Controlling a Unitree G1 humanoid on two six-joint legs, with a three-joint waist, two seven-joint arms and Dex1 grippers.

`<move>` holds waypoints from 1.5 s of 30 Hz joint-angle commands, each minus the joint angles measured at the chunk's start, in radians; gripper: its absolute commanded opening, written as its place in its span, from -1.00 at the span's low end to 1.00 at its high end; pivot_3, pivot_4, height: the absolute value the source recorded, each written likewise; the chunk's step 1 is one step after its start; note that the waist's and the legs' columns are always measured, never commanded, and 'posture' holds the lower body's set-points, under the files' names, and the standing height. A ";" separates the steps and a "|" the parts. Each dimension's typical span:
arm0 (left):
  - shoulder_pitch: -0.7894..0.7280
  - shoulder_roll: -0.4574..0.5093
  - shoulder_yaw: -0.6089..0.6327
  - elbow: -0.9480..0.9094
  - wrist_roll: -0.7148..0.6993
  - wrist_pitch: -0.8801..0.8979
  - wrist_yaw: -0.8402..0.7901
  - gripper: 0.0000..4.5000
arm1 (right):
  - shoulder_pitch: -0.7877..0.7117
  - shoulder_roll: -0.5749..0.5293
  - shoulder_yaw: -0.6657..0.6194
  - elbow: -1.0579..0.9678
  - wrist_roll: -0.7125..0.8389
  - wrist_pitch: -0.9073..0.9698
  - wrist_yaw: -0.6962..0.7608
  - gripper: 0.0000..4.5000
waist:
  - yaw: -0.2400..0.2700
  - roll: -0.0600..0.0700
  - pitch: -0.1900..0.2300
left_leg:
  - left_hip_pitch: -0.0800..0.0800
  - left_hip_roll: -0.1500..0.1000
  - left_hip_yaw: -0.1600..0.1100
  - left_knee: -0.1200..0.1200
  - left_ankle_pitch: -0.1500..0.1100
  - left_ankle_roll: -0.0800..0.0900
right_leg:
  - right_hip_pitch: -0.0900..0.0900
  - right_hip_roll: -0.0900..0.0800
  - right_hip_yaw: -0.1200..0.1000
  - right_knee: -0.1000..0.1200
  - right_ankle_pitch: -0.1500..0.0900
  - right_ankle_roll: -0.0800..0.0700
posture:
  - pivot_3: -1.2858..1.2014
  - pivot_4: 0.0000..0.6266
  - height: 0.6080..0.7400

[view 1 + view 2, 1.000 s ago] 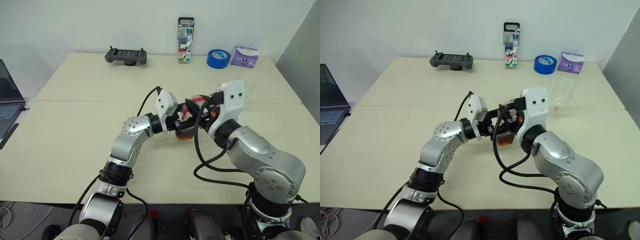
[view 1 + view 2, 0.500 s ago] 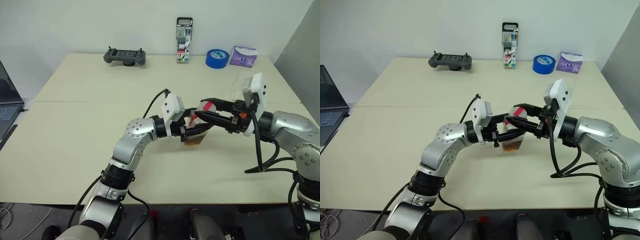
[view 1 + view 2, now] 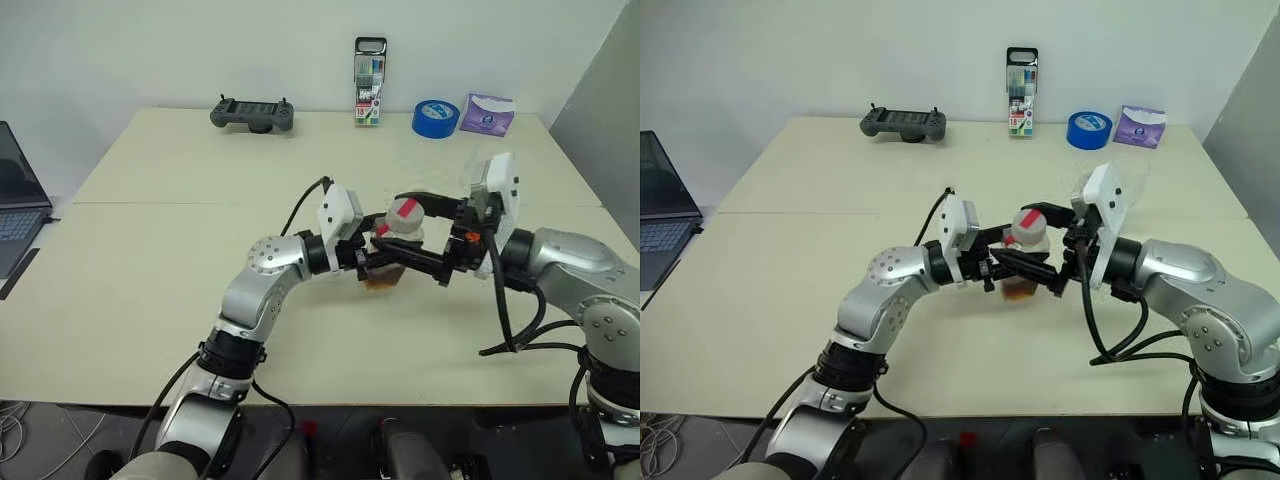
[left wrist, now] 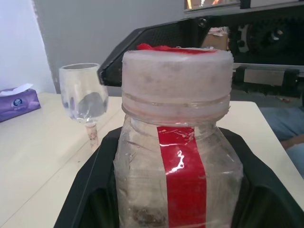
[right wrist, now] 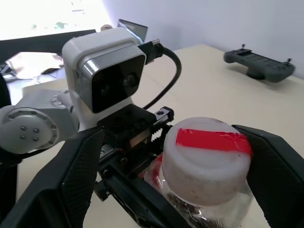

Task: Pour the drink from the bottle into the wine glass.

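Observation:
My left gripper (image 3: 383, 262) is shut on the body of the small clear bottle (image 4: 176, 156), holding it upright just above the table. A red label strip runs down the bottle, and its red-and-white cap (image 5: 207, 146) is on. The dark reddish-brown drink (image 3: 382, 283) lies low in the bottle. My right gripper (image 3: 408, 232) comes in from the right, open, with one finger on each side of the cap (image 3: 405, 214). In the right wrist view there is a gap between the cap and the fingers (image 5: 80, 172). The empty wine glass (image 4: 84, 96) stands upright on the table beyond the bottle.
Along the table's far edge sit a grey game controller (image 3: 252, 112), a tall marker pack (image 3: 369, 68), a blue tape roll (image 3: 436, 117) and a purple tissue pack (image 3: 487, 113). A laptop (image 3: 14, 205) lies at the left edge.
The right arm has swung out to the right and its wrist has turned. Its fingers, close on the cap before, now stand spread around it. The left gripper keeps the bottle in place.

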 commanded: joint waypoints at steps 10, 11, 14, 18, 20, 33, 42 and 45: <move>-0.042 -0.042 0.058 0.050 -0.020 -0.023 0.033 -0.06 | -0.034 0.172 0.050 -0.142 -0.070 0.125 -0.416 1.00 | 0.000 0.000 0.000 | 0.000 0.000 -0.001 0.000 0.000 -0.001 | -0.001 0.000 0.000 0.001 0.000 0.000 | 0.03 -0.52 1.00; -0.044 -0.044 0.058 0.053 -0.019 -0.024 0.031 -0.06 | -0.038 0.178 0.057 -0.136 -0.086 0.127 -0.428 1.00 | 0.000 0.000 0.000 | 0.000 0.000 0.000 0.000 0.000 -0.001 | -0.001 0.000 0.000 0.001 0.000 0.000 | 0.03 -0.52 1.00; -0.047 -0.048 0.058 0.059 -0.018 -0.028 0.023 -0.06 | -0.051 0.200 0.090 -0.105 -0.152 0.125 -0.472 1.00 | -0.001 0.000 0.000 | 0.000 0.000 0.001 0.000 0.000 -0.001 | -0.001 0.000 0.000 0.001 0.000 0.000 | 0.03 -0.52 1.00; -0.041 -0.051 0.057 0.051 -0.018 -0.027 0.021 -0.06 | -0.062 0.233 0.116 -0.079 -0.207 0.124 -0.497 1.00 | -0.001 0.000 0.000 | 0.000 0.000 0.000 0.000 0.000 -0.001 | -0.001 0.000 0.000 0.001 0.000 0.000 | 0.03 -0.52 1.00; -0.038 -0.053 0.056 0.044 -0.019 -0.024 0.024 -0.06 | -0.066 0.249 0.118 -0.070 -0.222 0.120 -0.498 1.00 | -0.001 0.000 0.000 | 0.000 0.000 0.000 -0.001 0.000 -0.001 | -0.001 0.000 0.000 0.001 0.000 0.000 | 0.03 -0.52 1.00; -0.023 -0.050 0.057 0.025 -0.020 -0.018 0.032 -0.06 | -0.125 0.279 0.061 -0.020 -0.276 0.144 -0.477 1.00 | -0.001 0.000 0.000 | 0.000 0.000 0.000 -0.001 0.000 -0.001 | -0.001 0.000 0.000 0.001 0.000 0.000 | 0.03 -0.52 1.00; -0.031 -0.051 0.060 0.038 -0.020 -0.023 0.031 -0.06 | -0.088 0.213 -0.031 -0.050 -0.250 0.166 -0.430 1.00 | -0.001 0.000 0.000 | 0.000 0.000 0.000 -0.001 0.000 -0.001 | -0.001 0.000 0.000 0.001 0.000 0.000 | 0.03 -0.52 1.00; -0.030 -0.049 0.059 0.038 -0.019 -0.023 0.030 -0.06 | -0.080 0.198 -0.052 -0.065 -0.229 0.174 -0.418 1.00 | -0.001 0.000 0.000 | 0.000 0.000 0.000 -0.001 0.000 0.000 | -0.001 0.000 0.000 0.001 0.000 0.000 | 0.03 -0.52 1.00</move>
